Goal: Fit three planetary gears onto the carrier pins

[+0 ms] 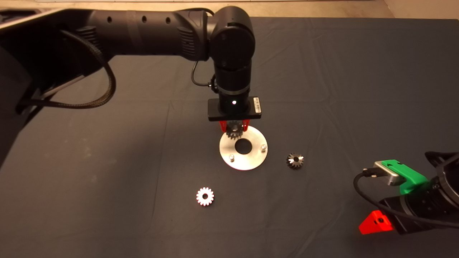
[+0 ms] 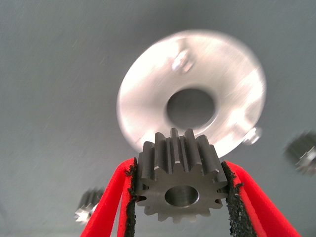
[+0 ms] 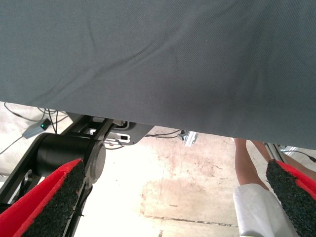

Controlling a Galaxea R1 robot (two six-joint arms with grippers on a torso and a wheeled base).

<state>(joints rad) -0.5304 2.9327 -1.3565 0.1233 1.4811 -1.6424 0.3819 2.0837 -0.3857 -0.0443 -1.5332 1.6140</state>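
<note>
Nearest your left wrist camera, the left end effector [image 2: 180, 197] is clamped on one planetary gear [image 2: 179, 181], bore roughly upright, hanging over the disc's [image 1: 229, 150] far edge. The third carrier pin is hidden beneath it; two bare carrier pins [image 1: 263, 147] stand nearer you. Two more gears [image 1: 205, 196] lie loose on the worktop [image 1: 107, 179]. Your right end effector [image 3: 173, 207] waits, fingers apart, at the lower right edge.

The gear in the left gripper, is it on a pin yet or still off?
Off. The gear sits clamped in the left gripper above the disc.
</note>
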